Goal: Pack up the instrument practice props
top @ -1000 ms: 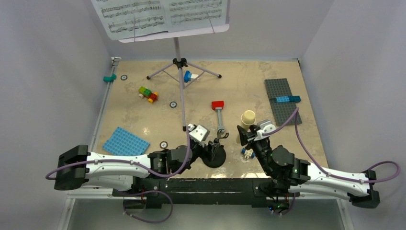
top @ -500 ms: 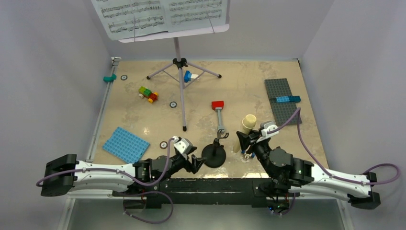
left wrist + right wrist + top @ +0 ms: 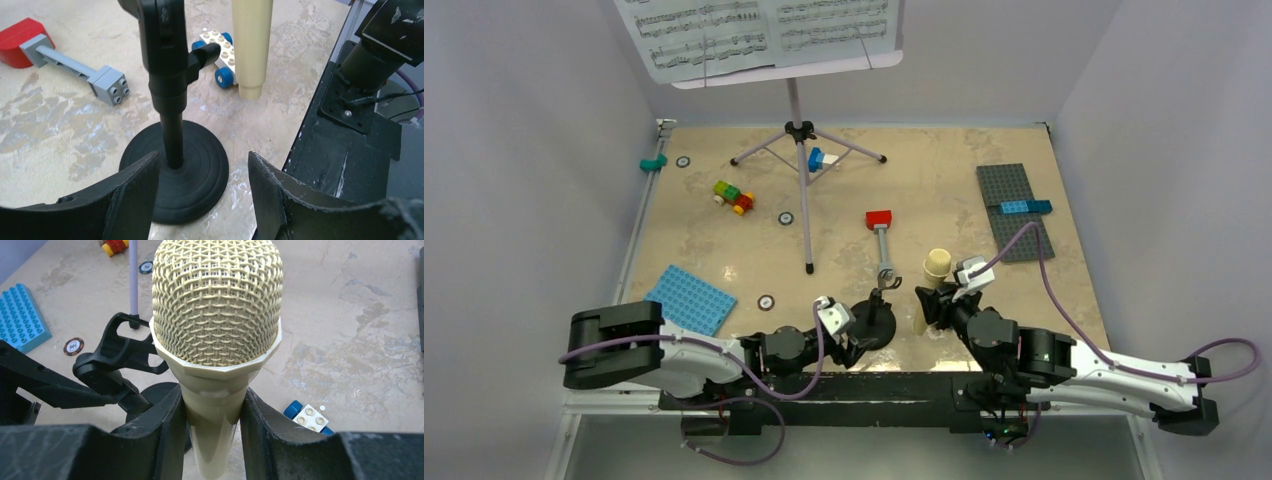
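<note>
My right gripper (image 3: 212, 427) is shut on the cream-yellow toy microphone (image 3: 216, 325) and holds it upright, its tail just above the table; it also shows in the top view (image 3: 932, 280). The black round-base mic stand (image 3: 872, 318) stands at the near edge, left of the microphone. My left gripper (image 3: 202, 192) is open and low, its fingers (image 3: 132, 192) on either side of the stand's pole without gripping it. The lilac tripod music stand (image 3: 802, 140) with white sheet-music pages (image 3: 759, 30) stands at the back.
A white-and-blue wheeled brick (image 3: 941, 320) lies by the microphone's tail. A grey rod with a red end (image 3: 881, 240), a blue studded plate (image 3: 689, 298), a grey plate (image 3: 1014, 210), coloured bricks (image 3: 733, 196) and small round tokens (image 3: 766, 301) lie around.
My left gripper has come nearer and lower, around the mic stand's pole. My right gripper has shifted slightly nearer and lower with the microphone.
</note>
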You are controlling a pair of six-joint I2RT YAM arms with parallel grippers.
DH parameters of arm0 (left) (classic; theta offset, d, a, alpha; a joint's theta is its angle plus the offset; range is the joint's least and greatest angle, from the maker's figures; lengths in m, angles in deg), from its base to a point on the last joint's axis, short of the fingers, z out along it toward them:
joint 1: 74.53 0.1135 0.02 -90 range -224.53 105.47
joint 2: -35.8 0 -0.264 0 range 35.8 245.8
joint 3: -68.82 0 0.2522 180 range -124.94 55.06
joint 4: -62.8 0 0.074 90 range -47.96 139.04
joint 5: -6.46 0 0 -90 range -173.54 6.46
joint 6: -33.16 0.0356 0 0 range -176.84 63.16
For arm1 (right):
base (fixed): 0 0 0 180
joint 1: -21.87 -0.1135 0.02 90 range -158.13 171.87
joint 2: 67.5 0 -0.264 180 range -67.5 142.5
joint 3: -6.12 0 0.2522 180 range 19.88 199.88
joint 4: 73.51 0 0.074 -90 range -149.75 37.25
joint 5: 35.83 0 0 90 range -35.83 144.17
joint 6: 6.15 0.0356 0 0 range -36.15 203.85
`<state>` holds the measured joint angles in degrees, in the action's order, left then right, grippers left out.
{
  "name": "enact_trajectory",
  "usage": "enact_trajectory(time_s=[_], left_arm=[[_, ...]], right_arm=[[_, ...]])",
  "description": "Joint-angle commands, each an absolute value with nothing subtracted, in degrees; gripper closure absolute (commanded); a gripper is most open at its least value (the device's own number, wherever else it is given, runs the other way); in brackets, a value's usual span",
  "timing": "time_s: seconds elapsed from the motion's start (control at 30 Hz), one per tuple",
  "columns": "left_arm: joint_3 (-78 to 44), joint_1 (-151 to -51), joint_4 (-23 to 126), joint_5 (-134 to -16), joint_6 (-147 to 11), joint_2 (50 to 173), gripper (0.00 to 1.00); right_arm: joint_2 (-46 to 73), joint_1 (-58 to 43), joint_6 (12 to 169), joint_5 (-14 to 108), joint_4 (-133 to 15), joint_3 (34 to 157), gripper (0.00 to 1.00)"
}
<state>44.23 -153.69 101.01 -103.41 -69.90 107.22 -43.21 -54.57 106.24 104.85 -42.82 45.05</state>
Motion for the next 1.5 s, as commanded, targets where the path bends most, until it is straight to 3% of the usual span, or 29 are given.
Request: enact_trajectory(time_s=[0.0, 0.67, 1.0, 1.13, 1.47], left_arm=[[41.64, -153.27, 115.56, -103.58, -66.19, 112.41, 0.34], [36.54, -148.68, 121.03, -101.52, -65.96, 124.97, 0.52], [36.83, -148.45, 123.35, -101.98, -66.15, 127.30, 0.82], [37.78, -148.45, 123.67, -102.66, -66.15, 126.58, 1.00], [38.71, -148.54, 117.27, -112.70, -61.79, 113.47, 1.00]], right_arm=[[-44.29, -54.55, 111.06, 104.32, -39.61, 47.07, 1.00], [-44.18, -54.58, 113.54, 104.48, -38.19, 46.06, 1.00], [-43.49, -54.55, 113.72, 104.53, -37.17, 46.59, 1.00], [-42.24, -54.52, 113.02, 104.25, -37.83, 47.13, 1.00], [-41.29, -54.53, 108.32, 99.82, -38.15, 49.41, 1.00]])
